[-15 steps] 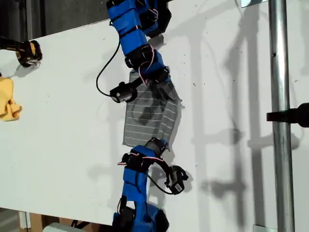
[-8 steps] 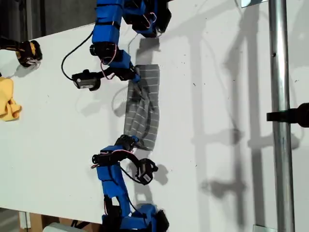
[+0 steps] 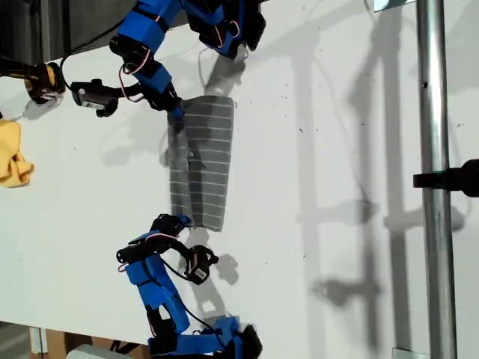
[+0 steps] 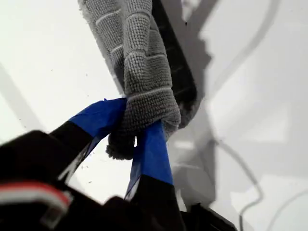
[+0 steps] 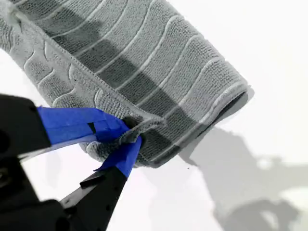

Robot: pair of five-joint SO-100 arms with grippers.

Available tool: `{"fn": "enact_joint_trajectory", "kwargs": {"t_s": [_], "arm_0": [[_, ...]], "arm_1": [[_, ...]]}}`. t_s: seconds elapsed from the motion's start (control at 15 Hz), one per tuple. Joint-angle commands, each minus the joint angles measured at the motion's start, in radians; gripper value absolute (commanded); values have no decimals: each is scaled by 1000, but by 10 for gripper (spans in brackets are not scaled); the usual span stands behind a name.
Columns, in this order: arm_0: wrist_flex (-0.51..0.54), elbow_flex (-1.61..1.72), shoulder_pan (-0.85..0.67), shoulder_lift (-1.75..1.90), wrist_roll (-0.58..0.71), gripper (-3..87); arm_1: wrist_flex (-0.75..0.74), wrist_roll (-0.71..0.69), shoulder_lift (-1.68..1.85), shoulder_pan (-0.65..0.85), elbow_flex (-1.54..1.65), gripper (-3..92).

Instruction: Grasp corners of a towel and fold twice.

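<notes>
Leftmost, yellow cloth (image 3: 12, 159): seen at the exterior view's left edge, well apart from the towel.
Towel (image 3: 200, 161): laid folded on the white table (image 3: 337, 149), left of middle in the exterior view; its two left corners are each met by a blue arm.
My first gripper (image 4: 131, 131): clamped on a bunched towel corner.
My second gripper (image 5: 127, 134): pinched on a towel corner, both layers caught.
Pole (image 3: 434, 179): seen at the exterior view's right.

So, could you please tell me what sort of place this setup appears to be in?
Probably a robotics lab or workshop bench: a plain white table, two blue hobby arms holding a grey towel, and a metal pole at the exterior view's right.
</notes>
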Motion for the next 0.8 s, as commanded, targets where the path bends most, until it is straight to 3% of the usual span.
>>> {"fn": "enact_joint_trajectory", "kwargs": {"t_s": [0.0,0.2,0.73], "arm_0": [[5,-49,-34,66,9,-20],[8,-41,-26,69,9,-20],[35,-15,106,-11,-98,-20]], "arm_1": [[-18,-46,54,38,-9,-1],[-44,-51,80,25,44,-1],[-227,187,190,-192,414,-1]]}}
